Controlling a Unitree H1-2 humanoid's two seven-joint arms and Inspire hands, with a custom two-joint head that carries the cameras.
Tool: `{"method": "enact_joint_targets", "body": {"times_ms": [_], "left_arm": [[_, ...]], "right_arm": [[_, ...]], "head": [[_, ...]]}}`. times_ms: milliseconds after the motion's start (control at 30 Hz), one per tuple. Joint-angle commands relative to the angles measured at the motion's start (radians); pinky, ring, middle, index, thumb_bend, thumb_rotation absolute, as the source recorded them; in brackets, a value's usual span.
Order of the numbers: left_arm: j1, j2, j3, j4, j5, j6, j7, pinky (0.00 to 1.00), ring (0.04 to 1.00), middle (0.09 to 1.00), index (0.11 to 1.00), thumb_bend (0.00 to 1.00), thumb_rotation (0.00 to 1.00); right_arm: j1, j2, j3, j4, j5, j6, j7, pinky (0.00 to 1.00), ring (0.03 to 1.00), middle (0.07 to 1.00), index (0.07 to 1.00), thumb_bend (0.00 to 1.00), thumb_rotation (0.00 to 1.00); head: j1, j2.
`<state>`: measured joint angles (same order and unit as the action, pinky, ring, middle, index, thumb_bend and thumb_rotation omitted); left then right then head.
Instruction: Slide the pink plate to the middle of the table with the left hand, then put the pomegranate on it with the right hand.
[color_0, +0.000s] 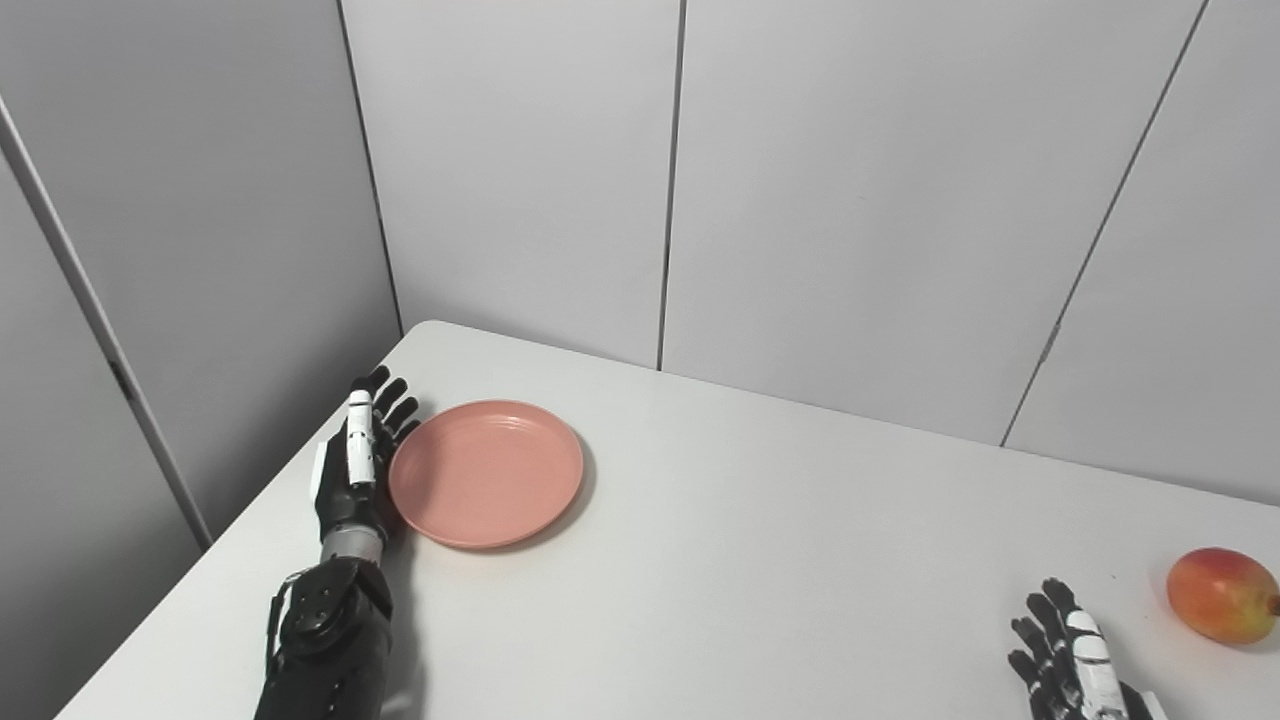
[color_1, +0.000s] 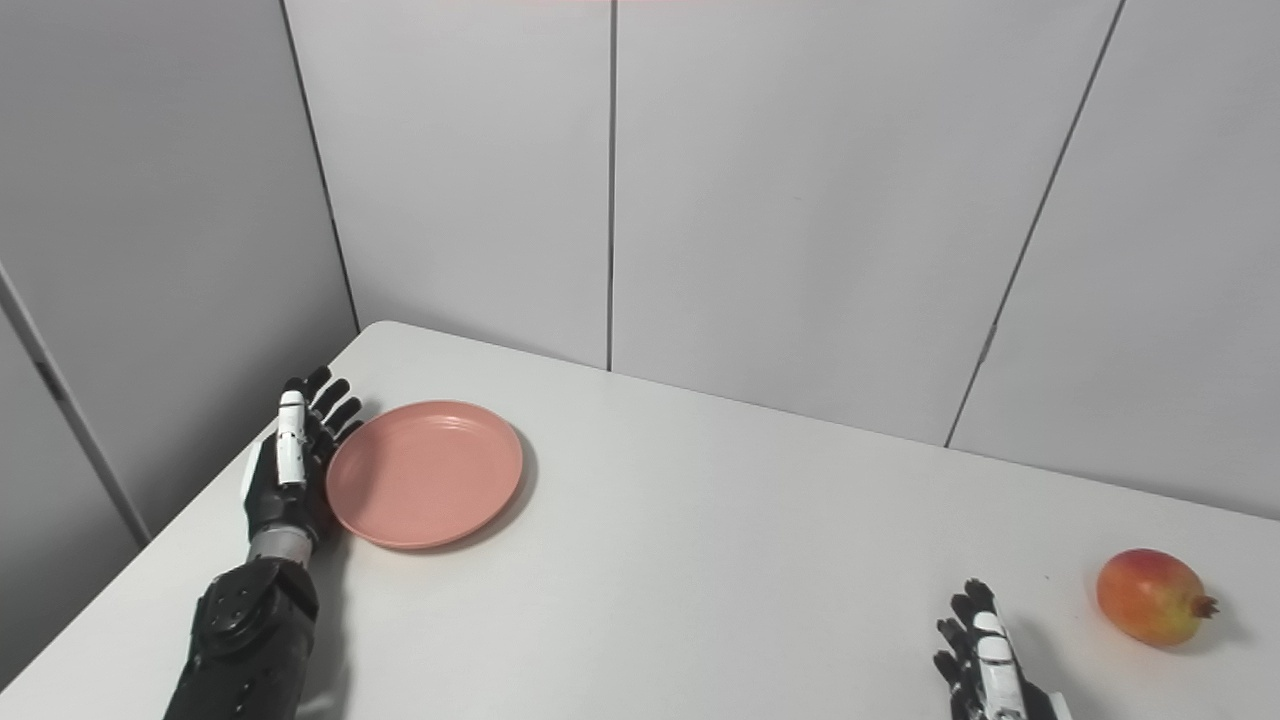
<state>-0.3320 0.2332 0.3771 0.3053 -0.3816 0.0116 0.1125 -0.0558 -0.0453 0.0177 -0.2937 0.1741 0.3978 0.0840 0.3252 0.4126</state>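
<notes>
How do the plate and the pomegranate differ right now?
The plate is flat, wide and plain pink; the pomegranate is round, smaller across, red shading to yellow. The plate sits on the table's left side with the left hand against its edge; the pomegranate lies on the right, apart from the right hand. Both rest on the table, neither held.

Pink plate (color_0: 486, 473) sits flat at the counter's (color_0: 760, 560) far-left, about 10 o'clock from counter centre. Left hand (color_0: 352, 470) lies against the plate's 9 o'clock rim, fingers extended and spread, pointing toward 12, holding nothing. Pomegranate (color_0: 1222, 594) is at the right edge, about 3 o'clock, well apart from the plate. Right hand (color_0: 1068, 660) is at 5 o'clock near the bottom edge, fingers apart, near the fruit, not touching.
</notes>
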Motion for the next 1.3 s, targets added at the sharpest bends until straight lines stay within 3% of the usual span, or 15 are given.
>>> {"method": "enact_joint_targets", "body": {"times_ms": [0,533,900,1267], "left_arm": [[-0.021,-0.001,-0.020,-0.002,0.013,0.024,-0.016,0.92,0.916,0.920,0.908,0.36,1.00],[-0.046,-0.026,-0.076,0.076,0.044,0.024,-0.062,0.93,0.911,0.911,0.888,0.39,1.00],[-0.033,-0.059,-0.142,0.021,0.073,0.075,-0.071,0.91,0.905,0.914,0.896,0.41,1.00],[-0.046,-0.095,-0.188,-0.015,0.099,0.118,-0.075,0.90,0.900,0.908,0.882,0.38,1.00]], "right_arm": [[-0.021,0.003,0.001,-0.032,-0.002,-0.014,0.003,1.00,1.000,1.000,0.998,0.18,1.00],[-0.020,0.003,0.012,-0.013,-0.014,-0.049,0.008,1.00,0.993,0.994,0.990,0.20,1.00],[-0.018,0.014,0.018,-0.011,-0.026,-0.053,0.005,1.00,0.989,0.990,0.987,0.22,1.00],[-0.020,0.026,0.028,-0.004,-0.042,-0.060,0.004,1.00,0.980,0.981,0.981,0.24,1.00]], "head": [[0.000,0.002],[-0.033,0.016],[-0.057,0.025],[-0.110,0.041]]}}
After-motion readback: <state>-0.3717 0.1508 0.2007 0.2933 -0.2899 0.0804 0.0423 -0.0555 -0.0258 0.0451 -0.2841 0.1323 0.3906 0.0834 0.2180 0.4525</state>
